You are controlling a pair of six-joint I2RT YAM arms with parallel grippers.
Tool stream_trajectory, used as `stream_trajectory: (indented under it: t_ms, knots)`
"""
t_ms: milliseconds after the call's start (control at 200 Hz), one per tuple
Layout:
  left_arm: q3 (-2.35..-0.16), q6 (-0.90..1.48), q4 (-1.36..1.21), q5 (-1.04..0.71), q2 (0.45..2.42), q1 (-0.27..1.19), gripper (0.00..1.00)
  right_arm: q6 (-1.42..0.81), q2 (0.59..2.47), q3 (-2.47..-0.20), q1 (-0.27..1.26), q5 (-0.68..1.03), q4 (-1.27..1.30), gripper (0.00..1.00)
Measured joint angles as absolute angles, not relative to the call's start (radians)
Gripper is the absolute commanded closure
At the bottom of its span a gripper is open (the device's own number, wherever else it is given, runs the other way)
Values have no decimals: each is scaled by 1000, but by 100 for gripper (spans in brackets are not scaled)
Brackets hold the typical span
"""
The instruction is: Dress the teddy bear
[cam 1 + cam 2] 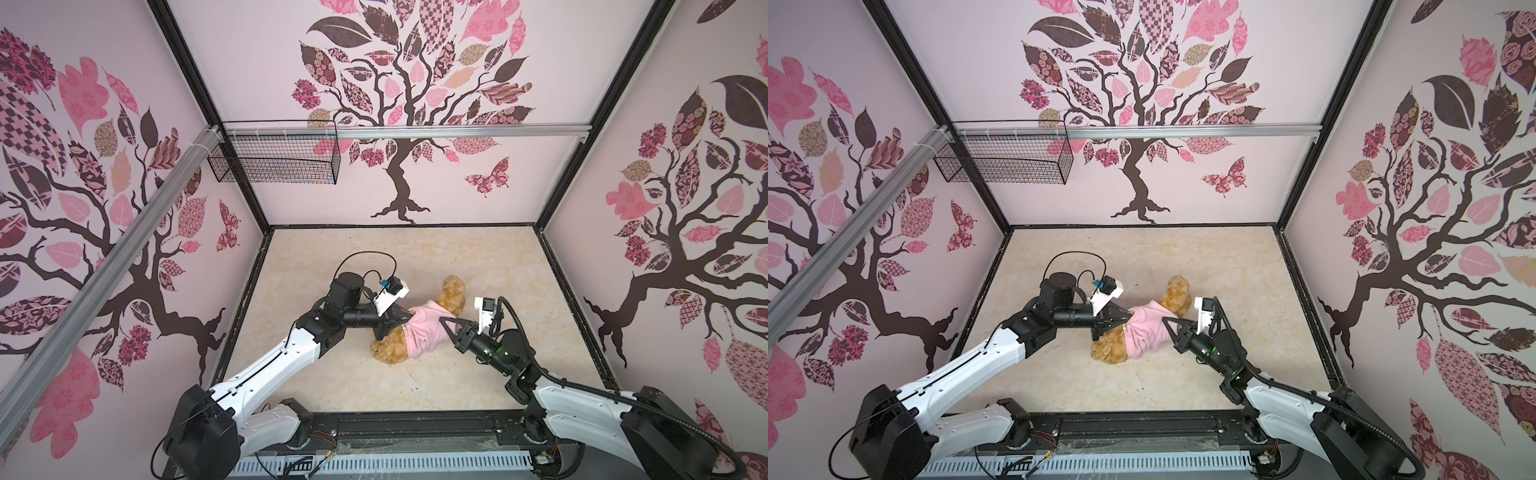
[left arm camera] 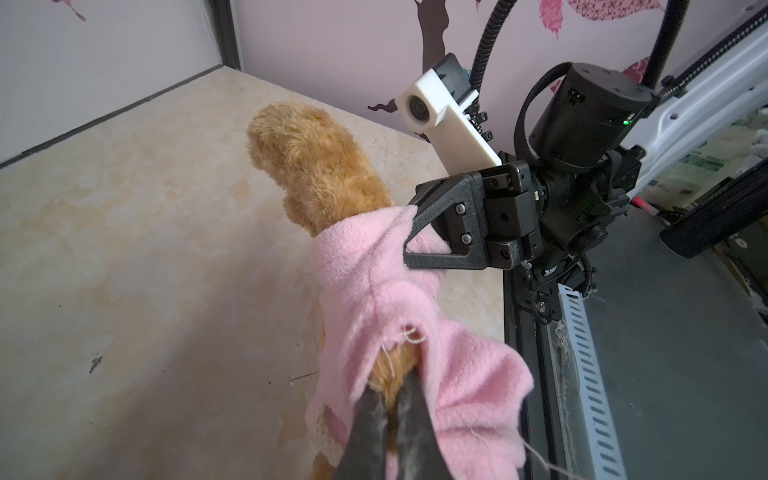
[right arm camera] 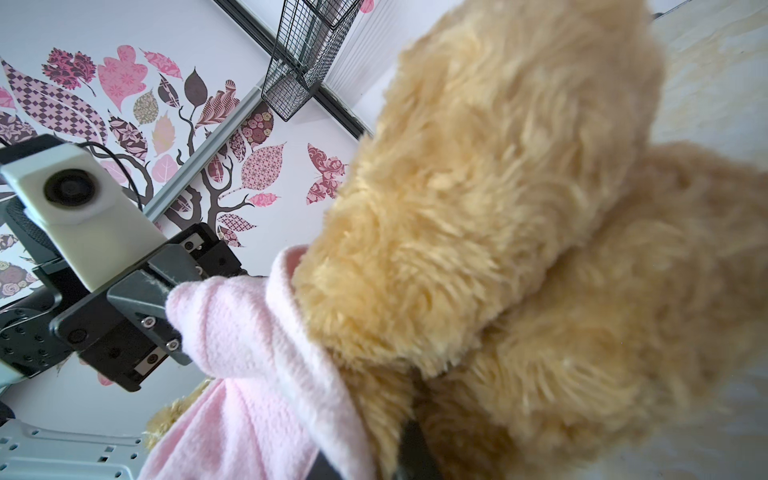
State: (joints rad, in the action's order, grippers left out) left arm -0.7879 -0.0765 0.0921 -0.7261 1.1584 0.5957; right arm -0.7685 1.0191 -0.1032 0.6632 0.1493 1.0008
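Your top views look steeply down from the front over the whole surface. Wrist cams face each other, close across the teddy bear.

I see a shaggy golden-brown plush teddy bear lying slantwise near the middle of the beige marbled tabletop. In both top views its bare furry legs point toward the back wall and slightly right, and its round head toward the front left. A soft pink fleece shirt covers its torso from neck to hips, bunched and wrinkled. I cannot make out its face.
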Motion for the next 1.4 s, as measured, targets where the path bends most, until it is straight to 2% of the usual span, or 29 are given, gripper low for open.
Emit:
stream_trajectory:
  t_ms: [180,320,425,485,520,570,730,885,970,1105,1400]
  knots:
    - [-772,-47,68,-730,1158,591,100,-717,1028,-109,662,159,1005,100]
    - [-815,-244,245,-592,1164,654,100,-574,1050,-167,648,207,865,67]
    - [-880,-385,370,-490,1195,670,100,-486,1047,-220,637,200,717,54]
    - [-911,-457,426,-440,1214,670,100,-447,1029,-230,629,168,635,49]
    - [-926,-497,458,-412,1223,670,100,-429,1010,-230,623,142,584,41]
    - [-942,-548,502,-382,1230,668,100,-408,976,-230,614,107,513,37]
    - [-992,-699,600,-363,1240,664,100,-304,839,-234,627,47,371,35]
    - [-1029,-797,659,-403,1250,661,100,-102,789,-266,809,1,385,32]
    - [-1031,-851,688,-430,1250,653,100,11,812,-270,879,23,440,26]
    - [-1028,-927,706,-461,1242,638,100,160,878,-268,892,78,498,19]
    - [-955,-1035,686,-547,1148,635,100,364,977,-270,896,194,570,15]
